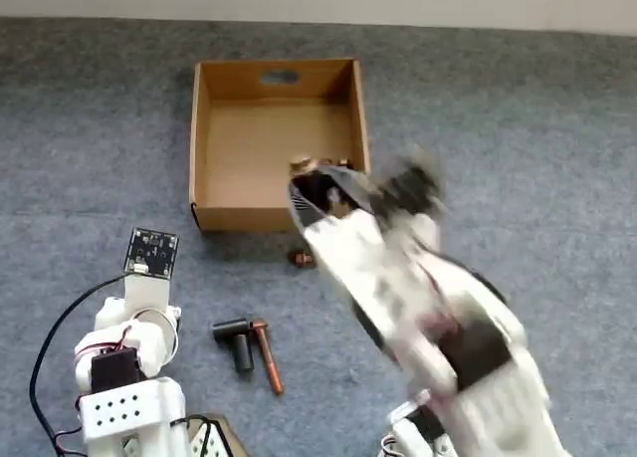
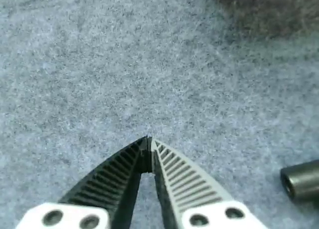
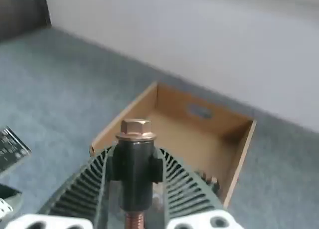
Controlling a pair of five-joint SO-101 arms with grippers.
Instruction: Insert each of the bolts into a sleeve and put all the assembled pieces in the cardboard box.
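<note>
My right gripper [image 3: 135, 153] is shut on a black sleeve [image 3: 133, 171] with a copper bolt [image 3: 135, 129] through it, held upright. In the high view this gripper [image 1: 320, 193] hangs over the front right part of the cardboard box [image 1: 208, 138]. Some assembled pieces [image 3: 207, 179] lie inside the box [image 3: 239, 154] by its right wall. Two loose black sleeves [image 1: 237, 340] and a copper bolt [image 1: 267, 355] lie on the carpet in front of the box. My left gripper [image 2: 148, 143] is shut and empty just above the carpet, with a sleeve end [image 2: 301, 181] beside it.
Another copper bolt, partly hidden behind the right arm, lies on the carpet just outside the box's front wall. The left arm [image 1: 129, 347] is folded at the lower left with a black cable [image 1: 50, 347] looping beside it. Grey carpet surrounds the box.
</note>
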